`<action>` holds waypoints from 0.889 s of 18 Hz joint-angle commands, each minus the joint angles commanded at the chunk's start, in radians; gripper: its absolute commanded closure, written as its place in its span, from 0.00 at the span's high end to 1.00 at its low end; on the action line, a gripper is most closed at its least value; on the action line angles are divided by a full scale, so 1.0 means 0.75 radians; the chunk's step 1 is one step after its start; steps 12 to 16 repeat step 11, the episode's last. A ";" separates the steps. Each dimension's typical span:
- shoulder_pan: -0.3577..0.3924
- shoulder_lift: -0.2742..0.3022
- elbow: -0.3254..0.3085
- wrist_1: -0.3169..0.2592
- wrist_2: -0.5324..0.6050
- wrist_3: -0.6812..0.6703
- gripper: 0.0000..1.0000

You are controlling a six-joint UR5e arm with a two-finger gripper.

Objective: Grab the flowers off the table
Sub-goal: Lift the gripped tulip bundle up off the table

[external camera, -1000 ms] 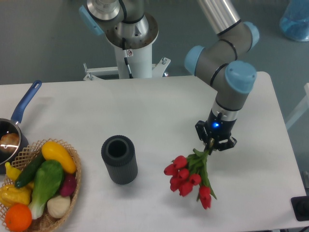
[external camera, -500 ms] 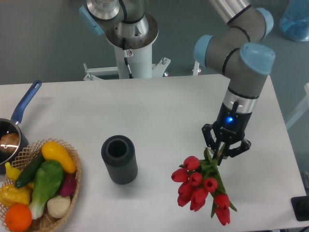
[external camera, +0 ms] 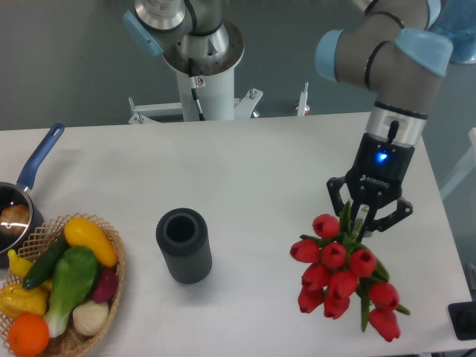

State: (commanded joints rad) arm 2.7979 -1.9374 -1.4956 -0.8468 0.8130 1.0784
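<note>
The flowers [external camera: 342,277], a bunch of red tulips with green stems and leaves, hang blooms-down from my gripper [external camera: 367,217] at the right of the white table [external camera: 245,186]. The gripper is shut on the stem ends, which are visible between the fingers. The bunch is lifted clear of the tabletop and appears large in the view. The pale band is not visible.
A dark ribbed cylinder vase [external camera: 184,245] stands upright left of the flowers. A wicker basket of vegetables [external camera: 63,294] sits at the front left corner, with a blue-handled pan [external camera: 18,201] behind it. The robot base [external camera: 201,67] stands behind the table.
The gripper has risen and moved right and towards the camera with the flowers in it. The bunch now hangs higher above the table and looks larger.
</note>
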 joint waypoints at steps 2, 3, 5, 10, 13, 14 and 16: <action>0.010 0.012 -0.002 0.002 -0.002 0.000 0.16; 0.018 0.016 -0.002 0.000 -0.012 -0.002 0.16; 0.029 0.016 -0.002 0.000 -0.057 -0.012 0.16; 0.055 0.037 0.000 0.000 -0.090 -0.029 0.16; 0.055 0.037 0.000 0.000 -0.094 -0.029 0.16; 0.055 0.037 0.000 0.000 -0.094 -0.029 0.16; 0.055 0.037 0.000 0.000 -0.094 -0.029 0.16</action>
